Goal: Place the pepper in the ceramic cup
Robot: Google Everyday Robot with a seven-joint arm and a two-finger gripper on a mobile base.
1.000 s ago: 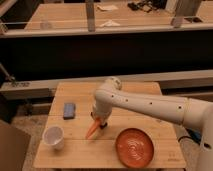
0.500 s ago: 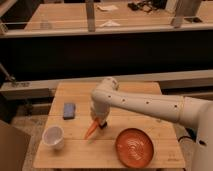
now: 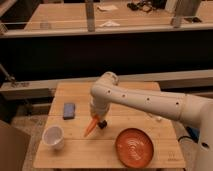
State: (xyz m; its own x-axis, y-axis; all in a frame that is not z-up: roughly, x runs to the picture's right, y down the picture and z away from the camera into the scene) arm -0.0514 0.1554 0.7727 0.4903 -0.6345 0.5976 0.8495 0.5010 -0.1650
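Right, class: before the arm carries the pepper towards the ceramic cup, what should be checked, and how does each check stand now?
1. Pepper at the tool, hanging tip down: ok.
2. Firmness of the grip: cannot tell.
3. Ceramic cup upright, mouth open, front left of table: ok.
4. Pepper over the cup: not ok, it is to the cup's right.
5. Blue object and orange plate off the straight line to the cup: ok.

Dim, soft, blurry; gripper (image 3: 98, 121) over table.

Camera: you have one view, high, facing the front of the table (image 3: 107, 147).
Direction: looking down and forward.
Distance: medium; gripper (image 3: 98, 121) sits mid-frame above the table.
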